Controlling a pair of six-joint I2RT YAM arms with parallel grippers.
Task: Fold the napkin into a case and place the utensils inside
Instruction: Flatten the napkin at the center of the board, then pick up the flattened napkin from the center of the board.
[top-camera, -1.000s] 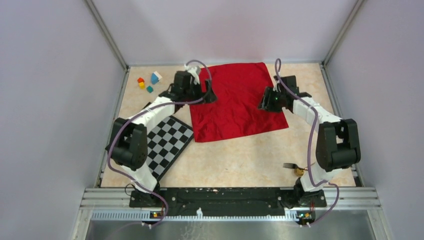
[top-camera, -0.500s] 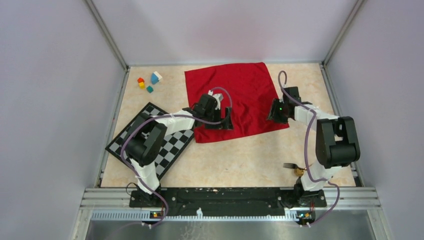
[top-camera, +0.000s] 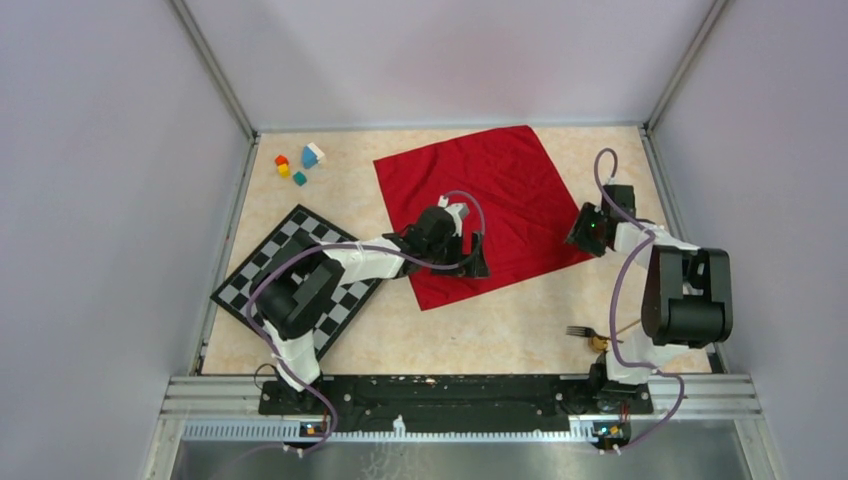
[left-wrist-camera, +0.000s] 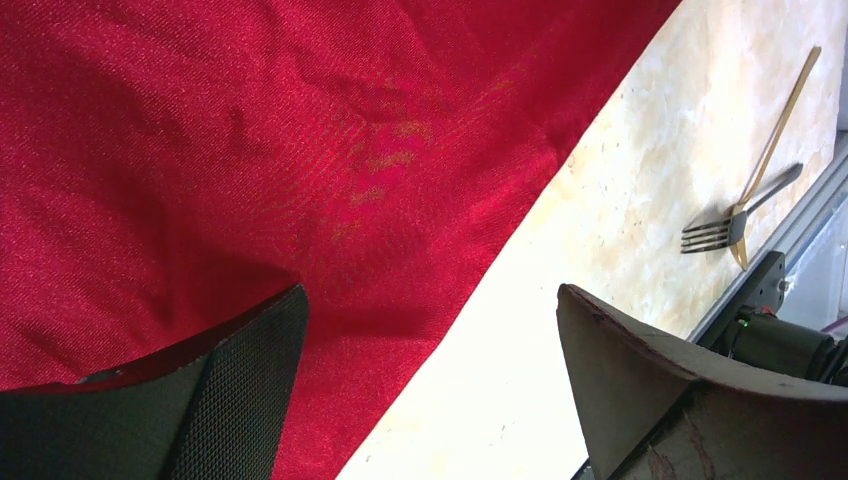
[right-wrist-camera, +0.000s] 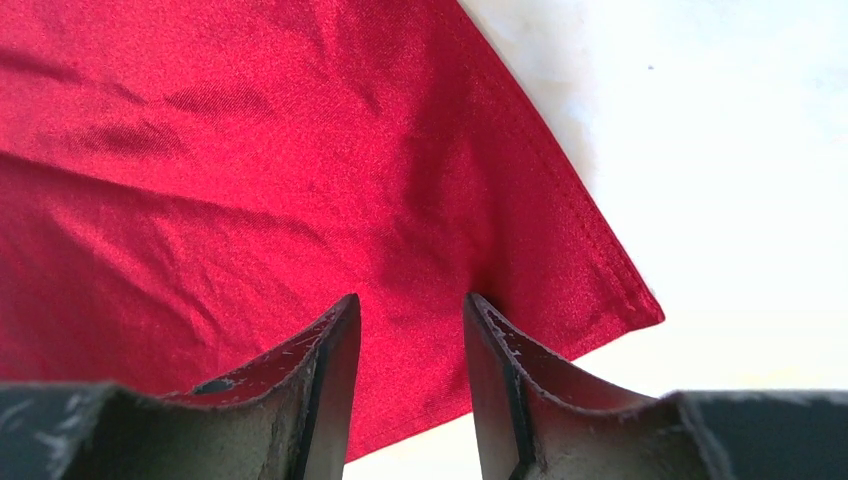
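The red napkin (top-camera: 480, 200) lies spread flat and turned at an angle on the table. My left gripper (top-camera: 478, 262) is wide open over its near edge; in the left wrist view (left-wrist-camera: 430, 300) the cloth edge (left-wrist-camera: 300, 200) runs between the jaws. My right gripper (top-camera: 583, 232) is at the napkin's right corner (right-wrist-camera: 560, 260), its jaws (right-wrist-camera: 410, 300) a narrow gap apart with flat cloth between them. The dark fork (top-camera: 580, 331) and the gold spoon (top-camera: 600, 343) lie near the right arm's base. They also show in the left wrist view: fork (left-wrist-camera: 730, 225), spoon handle (left-wrist-camera: 785, 110).
A black-and-white checkered mat (top-camera: 345, 290) lies at the left, partly under the left arm. Small coloured blocks (top-camera: 298, 165) sit at the far left corner. Enclosure walls and posts stand on three sides.
Both arms moved toward the near right. The napkin slid and turned with them, its near corner now closer. The left gripper went from the napkin's left side to its near edge.
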